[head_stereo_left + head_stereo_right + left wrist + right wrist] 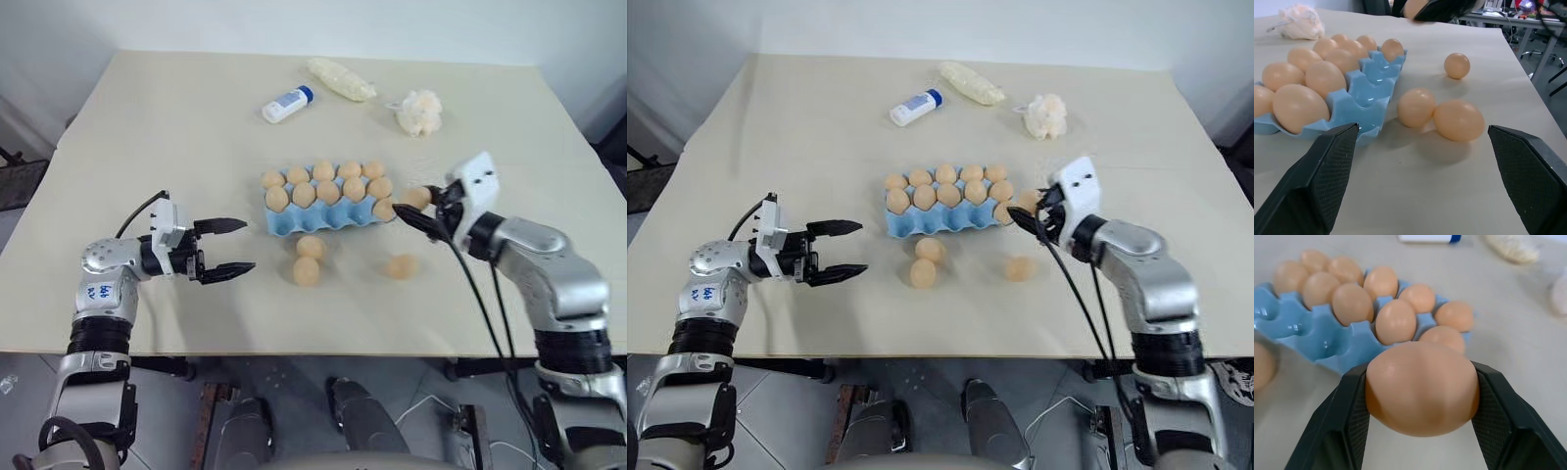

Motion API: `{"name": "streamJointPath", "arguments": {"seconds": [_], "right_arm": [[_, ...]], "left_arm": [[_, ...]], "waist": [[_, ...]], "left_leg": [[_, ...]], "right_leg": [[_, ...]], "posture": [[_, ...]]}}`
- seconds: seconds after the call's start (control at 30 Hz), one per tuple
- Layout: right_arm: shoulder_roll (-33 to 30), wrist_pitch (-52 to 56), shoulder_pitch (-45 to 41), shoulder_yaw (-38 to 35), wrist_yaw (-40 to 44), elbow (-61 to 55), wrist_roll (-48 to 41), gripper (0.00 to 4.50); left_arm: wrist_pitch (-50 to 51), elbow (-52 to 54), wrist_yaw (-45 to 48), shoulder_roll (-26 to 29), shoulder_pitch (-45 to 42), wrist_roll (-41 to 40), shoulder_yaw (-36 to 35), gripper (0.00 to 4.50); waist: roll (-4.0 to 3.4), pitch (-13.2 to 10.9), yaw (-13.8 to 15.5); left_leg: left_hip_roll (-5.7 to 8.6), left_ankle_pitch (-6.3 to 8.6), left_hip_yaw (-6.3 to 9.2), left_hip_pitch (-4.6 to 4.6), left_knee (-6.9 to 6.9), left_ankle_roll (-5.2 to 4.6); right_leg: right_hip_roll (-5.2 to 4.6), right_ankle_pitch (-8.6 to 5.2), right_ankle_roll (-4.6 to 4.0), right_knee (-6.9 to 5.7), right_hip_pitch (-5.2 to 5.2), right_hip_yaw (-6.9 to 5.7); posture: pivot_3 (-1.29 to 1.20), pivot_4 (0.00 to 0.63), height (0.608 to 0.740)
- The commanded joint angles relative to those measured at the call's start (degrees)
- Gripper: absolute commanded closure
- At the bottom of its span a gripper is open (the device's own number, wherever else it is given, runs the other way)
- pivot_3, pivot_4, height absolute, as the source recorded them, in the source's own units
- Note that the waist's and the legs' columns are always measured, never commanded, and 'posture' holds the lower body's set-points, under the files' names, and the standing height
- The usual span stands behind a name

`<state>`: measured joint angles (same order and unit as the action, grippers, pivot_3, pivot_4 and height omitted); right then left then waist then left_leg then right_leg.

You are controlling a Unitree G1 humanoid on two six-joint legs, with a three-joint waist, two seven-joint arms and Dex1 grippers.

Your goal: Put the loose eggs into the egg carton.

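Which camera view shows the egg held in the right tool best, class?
The right wrist view: the held egg sits large and close, clamped between both fingers of the right tool. The head views show it small, beside the egg carton. The left wrist view catches just a cropped part of it.

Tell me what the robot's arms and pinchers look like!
Both arms are shiny silver metal with black ribbed bands lower down. The left gripper and right gripper each have two black pointed fingers with textured pads. White blocks sit at the wrists, black cables trail from them, and the left arm carries a small white sticker with blue marks.
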<state>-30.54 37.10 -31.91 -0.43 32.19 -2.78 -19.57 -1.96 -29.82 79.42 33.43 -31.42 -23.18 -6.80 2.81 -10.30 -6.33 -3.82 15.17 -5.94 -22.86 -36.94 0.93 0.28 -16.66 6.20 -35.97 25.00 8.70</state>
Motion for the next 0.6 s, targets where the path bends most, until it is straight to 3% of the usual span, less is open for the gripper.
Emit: {"name": "streamJointPath", "arguments": {"seconds": [0.03, 0.33, 0.53, 0.6], "right_arm": [[3.20, -5.29, -4.37, 2.06, -0.62, 5.05, 3.10, 2.05], [9.17, -9.97, -9.63, 4.92, 1.13, 13.44, 6.07, 2.05], [9.21, -8.18, -9.33, 4.92, 2.88, 11.39, 5.79, 0.03], [9.20, -8.00, -9.28, 4.64, 2.97, 10.71, 5.75, 0.03]], "left_arm": [[-0.71, 1.48, -0.54, 0.03, -0.99, -0.65, -0.83, 0.00], [-1.08, 1.95, -1.44, 0.27, -0.69, -0.74, -1.20, 0.00], [-1.50, 1.32, -1.77, 0.39, -0.89, -0.63, -1.33, 0.00], [-1.66, 1.10, -1.79, 0.37, -1.01, -0.64, -1.27, 0.00]], "waist": [[-0.02, 0.00, 0.06], [-0.05, -0.03, 0.04], [-0.05, -0.03, -0.08], [-0.05, -0.03, -0.23]], "left_leg": [[0.00, 0.00, 0.01, -0.37, -0.05, 0.00], [-0.08, -0.08, -0.30, -0.53, -0.17, 0.13], [-0.01, -0.15, -0.28, -0.44, -0.25, 0.17], [-0.02, -0.16, -0.27, -0.40, -0.25, 0.18]], "right_leg": [[0.00, 0.01, 0.02, -0.08, 0.36, -0.04], [0.01, -0.10, -0.07, -0.47, 0.60, -0.38], [-0.04, -0.10, -0.08, -0.70, 0.54, -0.39], [-0.02, -0.10, -0.08, -0.80, 0.55, -0.38]], "posture": [[0.00, 0.150, 0.740], [0.00, 0.150, 0.740], [0.00, 0.150, 0.740], [0.00, 0.150, 0.740]]}}
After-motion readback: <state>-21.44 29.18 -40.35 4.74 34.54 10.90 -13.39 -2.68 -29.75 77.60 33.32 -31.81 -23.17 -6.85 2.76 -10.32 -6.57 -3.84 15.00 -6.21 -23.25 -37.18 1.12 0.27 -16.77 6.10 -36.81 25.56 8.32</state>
